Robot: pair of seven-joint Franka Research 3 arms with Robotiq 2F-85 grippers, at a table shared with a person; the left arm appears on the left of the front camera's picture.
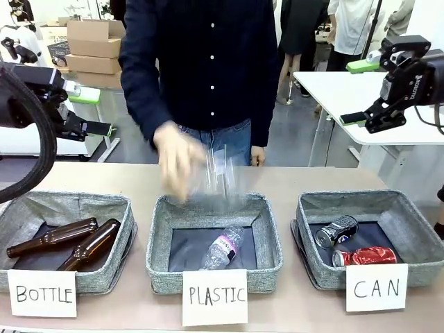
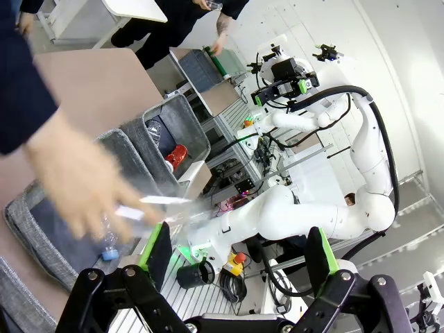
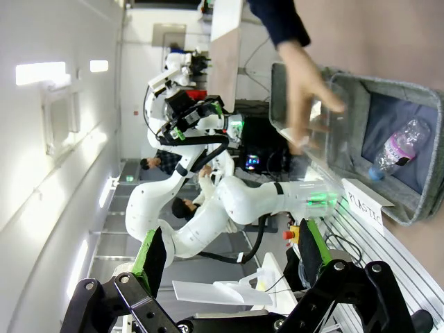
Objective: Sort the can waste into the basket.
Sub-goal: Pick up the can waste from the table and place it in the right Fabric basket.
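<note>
Front view, lower right: both cans already lie in the basket [image 1: 409, 229] behind the CAN card [image 1: 377, 287], the silver and black can [image 1: 336, 231] above the dented red can [image 1: 364, 257], close together. I judge them light, thin-walled, slick and easily crushed; I would pinch across the middle of the body, gently. My right gripper [image 1: 361, 119] hangs high at upper right and my left gripper [image 1: 97, 128] at mid left, both spread wide, empty. The person's hand [image 1: 177, 158] blurs over the middle PLASTIC basket [image 1: 159, 257], moving something clear.
</note>
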